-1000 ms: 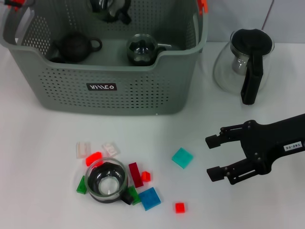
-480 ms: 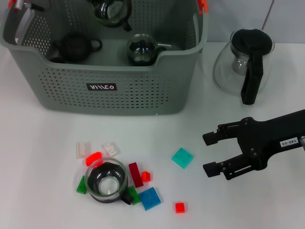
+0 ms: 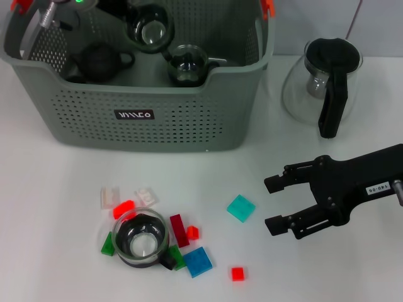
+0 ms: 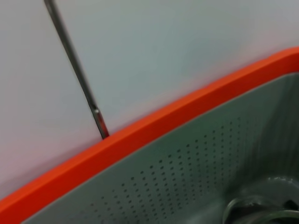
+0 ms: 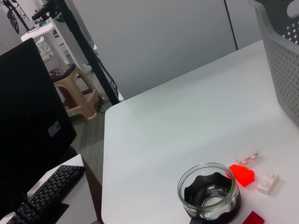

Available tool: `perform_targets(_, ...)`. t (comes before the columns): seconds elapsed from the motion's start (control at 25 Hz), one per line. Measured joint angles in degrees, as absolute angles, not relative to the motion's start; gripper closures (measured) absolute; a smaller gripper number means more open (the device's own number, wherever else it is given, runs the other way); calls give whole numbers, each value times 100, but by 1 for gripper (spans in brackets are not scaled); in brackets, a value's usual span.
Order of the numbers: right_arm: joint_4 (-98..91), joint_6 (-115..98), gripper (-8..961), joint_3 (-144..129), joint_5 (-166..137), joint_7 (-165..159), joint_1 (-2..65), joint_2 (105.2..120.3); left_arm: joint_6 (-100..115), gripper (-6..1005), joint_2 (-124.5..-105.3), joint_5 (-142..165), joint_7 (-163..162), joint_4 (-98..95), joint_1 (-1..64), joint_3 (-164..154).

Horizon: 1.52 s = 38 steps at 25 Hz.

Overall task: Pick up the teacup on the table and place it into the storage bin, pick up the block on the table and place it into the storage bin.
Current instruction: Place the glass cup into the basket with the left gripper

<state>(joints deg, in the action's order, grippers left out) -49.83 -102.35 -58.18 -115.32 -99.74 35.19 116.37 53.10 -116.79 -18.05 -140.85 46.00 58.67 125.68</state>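
I see a white desk (image 5: pixel 187 121) backed by a plain pale grey wall (image 5: pixel 154 37). Beyond the desk's far edge stands 1 tan plastic stool (image 5: pixel 77 91) on a grey floor (image 5: pixel 91 142), and nearer me 1 black monitor (image 5: pixel 28 116) over a black keyboard (image 5: pixel 44 196).

glass carafe (image 3: pixel 322 82), black lid and handle: upright on table (image 3: pixel 63 264), far right | beige stool (image 5: pixel 77 91): on floor beyond table | black keyboard (image 5: pixel 44 198): on neighbouring desk
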Motion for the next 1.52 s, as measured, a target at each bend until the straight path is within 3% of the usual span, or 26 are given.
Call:
perform_targets(0.84, -4922, -10229, 37, -5836, -11531, -9918, 3524, 11664, 4446, 954, -12222, -869, -14543, 4228, 5939, 12480)
perform_targets(1.08, -4922, -10183, 36, -5839, -11605, -9909, 3514, 11712, 4208, 953, -12297, -812, -14560, 4158, 5906, 12481)
perform_targets(1.52, -4921, -10136, 37, -5828, -11721, -9906, 3547, 11754, 4046, 953, -12266, -530, -14777, 4054, 5881, 12511)
